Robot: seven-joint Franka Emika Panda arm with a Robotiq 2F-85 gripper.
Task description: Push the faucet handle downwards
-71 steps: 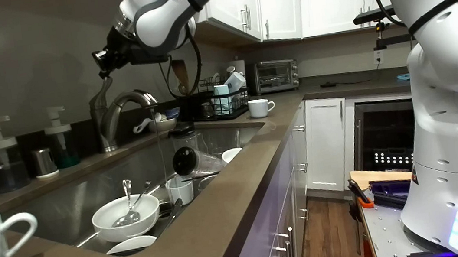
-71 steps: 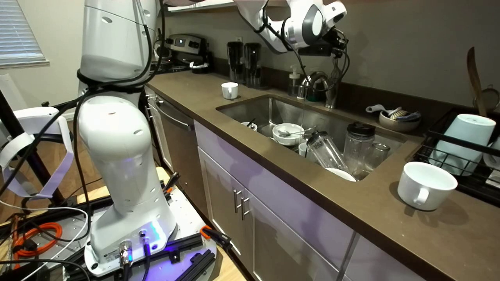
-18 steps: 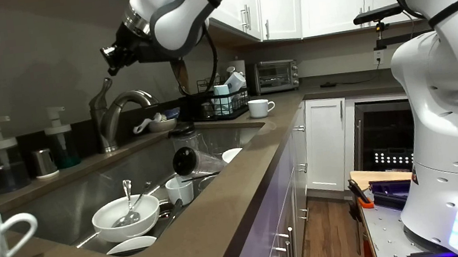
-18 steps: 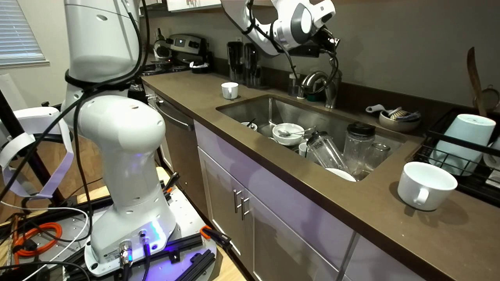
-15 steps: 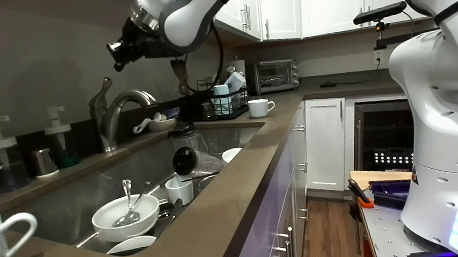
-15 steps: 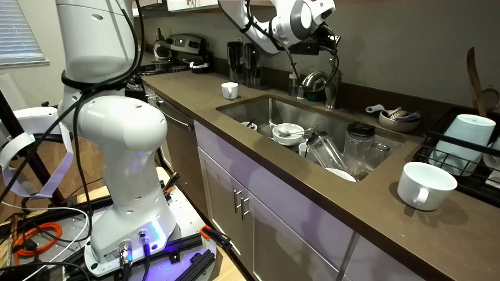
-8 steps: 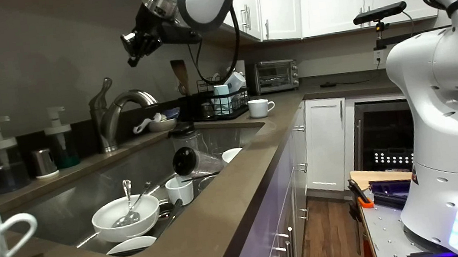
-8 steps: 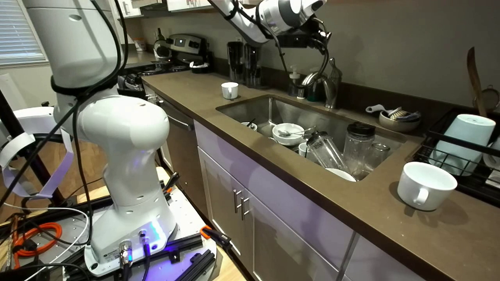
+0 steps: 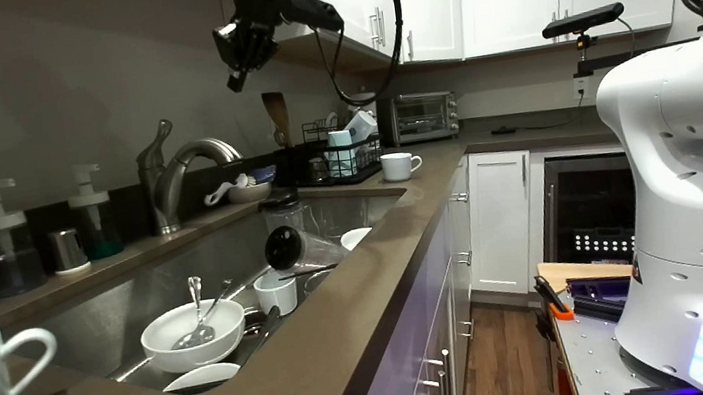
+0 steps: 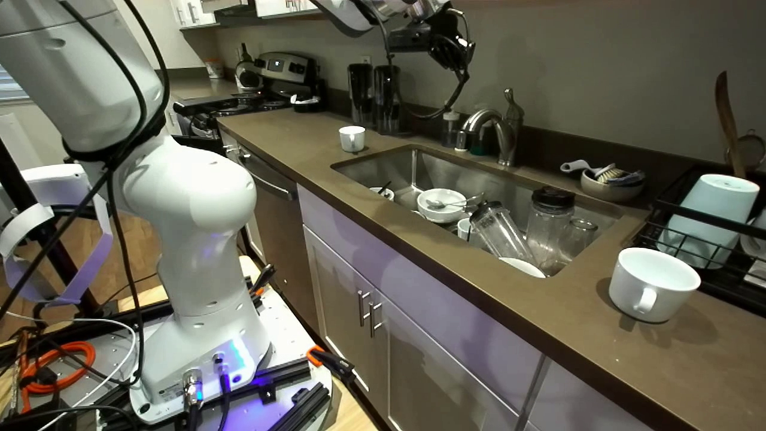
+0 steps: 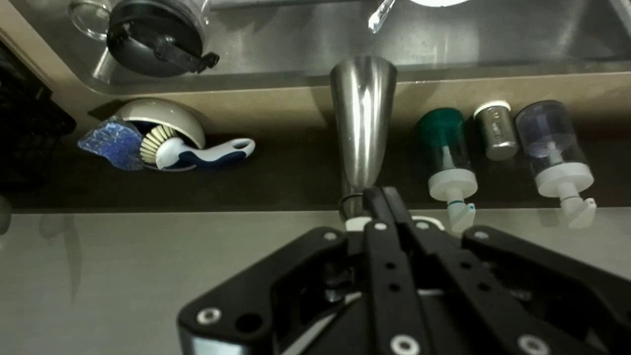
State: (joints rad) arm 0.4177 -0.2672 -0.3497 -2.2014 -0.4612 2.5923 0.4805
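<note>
The faucet handle (image 9: 156,145) is a slim silver-grey lever pointing up from the faucet body behind the arched spout (image 9: 201,150). The handle (image 10: 512,108) and the spout (image 10: 479,120) also show in an exterior view. No water stream shows under the spout. My gripper (image 9: 237,81) is in the air, above and apart from the handle. In the wrist view my gripper (image 11: 382,195) has its black fingers together with nothing between them. There the spout (image 11: 364,118) shows beyond the fingertips, and the handle cannot be made out, apparently hidden by the fingers.
The sink (image 10: 395,158) holds bowls, cups and clear bottles (image 10: 502,230). Soap dispensers (image 9: 92,212) stand beside the faucet. A brush bowl (image 10: 610,182) and a dish rack (image 9: 350,157) are on the counter. White mugs (image 10: 652,284) stand near the sink's ends.
About five seconds ago my gripper was at the handle's tip and a thin water stream ran from the spout. The stream is gone, and my gripper has moved up and away from the handle.
</note>
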